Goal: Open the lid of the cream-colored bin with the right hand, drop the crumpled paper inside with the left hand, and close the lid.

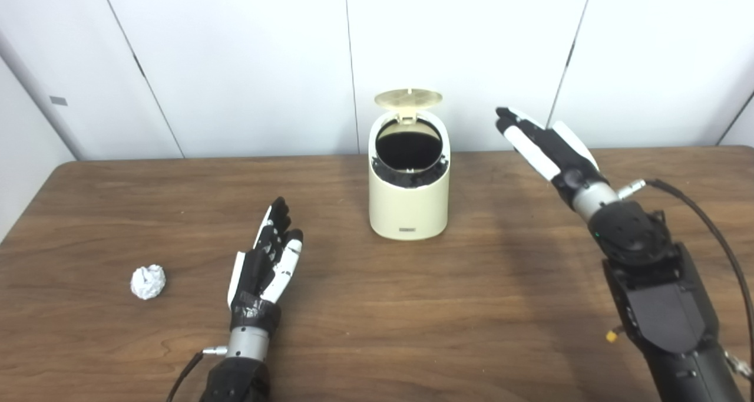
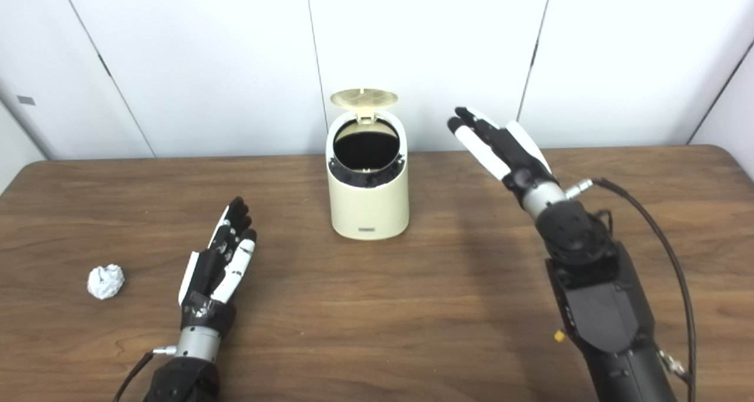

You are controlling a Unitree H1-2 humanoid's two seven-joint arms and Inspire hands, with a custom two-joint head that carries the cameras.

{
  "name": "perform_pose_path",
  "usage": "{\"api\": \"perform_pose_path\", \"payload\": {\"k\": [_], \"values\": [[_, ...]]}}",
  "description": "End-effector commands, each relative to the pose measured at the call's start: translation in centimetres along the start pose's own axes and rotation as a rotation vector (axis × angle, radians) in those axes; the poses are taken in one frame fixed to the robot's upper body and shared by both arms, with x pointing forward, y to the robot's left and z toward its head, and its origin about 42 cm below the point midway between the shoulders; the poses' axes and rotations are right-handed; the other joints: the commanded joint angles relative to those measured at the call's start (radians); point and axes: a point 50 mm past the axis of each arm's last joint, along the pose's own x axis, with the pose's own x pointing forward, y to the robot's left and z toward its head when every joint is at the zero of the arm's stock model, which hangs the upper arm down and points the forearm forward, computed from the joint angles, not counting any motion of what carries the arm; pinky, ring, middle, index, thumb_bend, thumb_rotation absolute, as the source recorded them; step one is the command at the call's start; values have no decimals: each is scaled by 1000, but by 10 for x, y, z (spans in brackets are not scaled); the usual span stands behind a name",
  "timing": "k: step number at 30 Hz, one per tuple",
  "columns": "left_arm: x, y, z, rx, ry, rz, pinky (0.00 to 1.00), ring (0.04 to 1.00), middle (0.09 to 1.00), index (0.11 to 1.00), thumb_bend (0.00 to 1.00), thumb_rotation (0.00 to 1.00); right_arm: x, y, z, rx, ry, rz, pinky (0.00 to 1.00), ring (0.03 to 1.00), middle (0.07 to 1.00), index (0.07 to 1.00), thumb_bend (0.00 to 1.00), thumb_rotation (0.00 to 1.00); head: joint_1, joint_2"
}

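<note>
The cream-colored bin stands at the middle back of the wooden table. Its round lid is flipped up and the dark inside shows. The crumpled paper ball lies on the table at the left. My left hand is open and empty, flat near the table, to the right of the paper and apart from it. My right hand is open and empty, raised above the table to the right of the bin, fingers pointing up and toward it, not touching.
White wall panels stand right behind the table's back edge. A black cable loops off my right forearm at the right side.
</note>
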Motion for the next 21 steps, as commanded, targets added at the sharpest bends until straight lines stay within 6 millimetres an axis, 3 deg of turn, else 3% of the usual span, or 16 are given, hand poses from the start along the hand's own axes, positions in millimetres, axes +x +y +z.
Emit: {"api": "perform_pose_path", "payload": {"k": [1, 5, 13, 21], "values": [[-16, 11, -19, 1, 67, 17, 1000, 1000, 988, 993, 273, 455, -5, -8, 16, 40, -73, -30, 945, 952, 955, 939, 494, 1000, -3, 4], [-15, 11, -18, -30, 61, 19, 1000, 1000, 992, 999, 271, 479, -18, -3, -2, 84, -65, -49, 944, 954, 960, 926, 452, 1000, -4, 11], [-16, 14, -16, -41, 48, 32, 1000, 988, 984, 996, 251, 544, -37, 7, -32, 290, -66, -83, 1000, 994, 981, 950, 557, 1000, -12, 27], [-14, 15, -14, -48, 38, 34, 1000, 983, 985, 994, 280, 589, -47, 22, -49, 466, -77, -154, 1000, 999, 992, 956, 566, 1000, -16, 41]]}}
